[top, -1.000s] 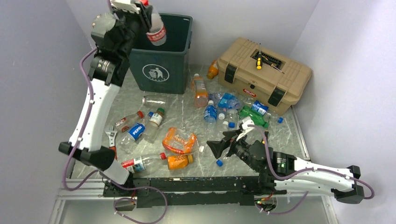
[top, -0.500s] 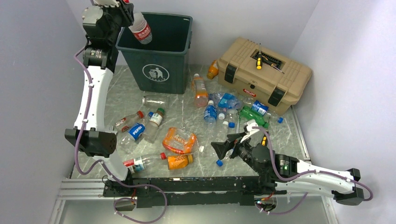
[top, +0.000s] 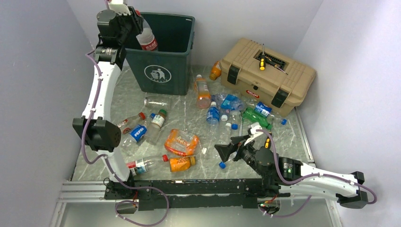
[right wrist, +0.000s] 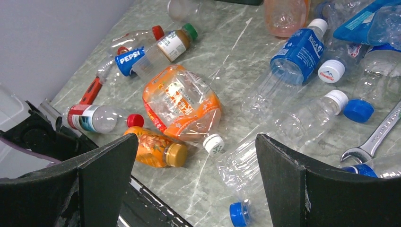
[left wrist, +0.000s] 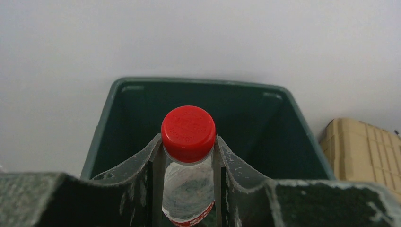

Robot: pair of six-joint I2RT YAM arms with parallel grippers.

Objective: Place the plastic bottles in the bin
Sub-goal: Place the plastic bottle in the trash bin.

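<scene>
Grey-veined marble tabletop lies between plain pale walls. At its far edge stands the bin. The left pincer pinches a clear bottle just under its red cap and holds it, base first, over the bin's open mouth, I judge so that it can drop straight inside. What the bin already holds I cannot tell, because its bottom is hidden. The right pincer hangs spread wide above the other bottles toward the near edge, gripping nothing. The toolbox is closed.
</scene>
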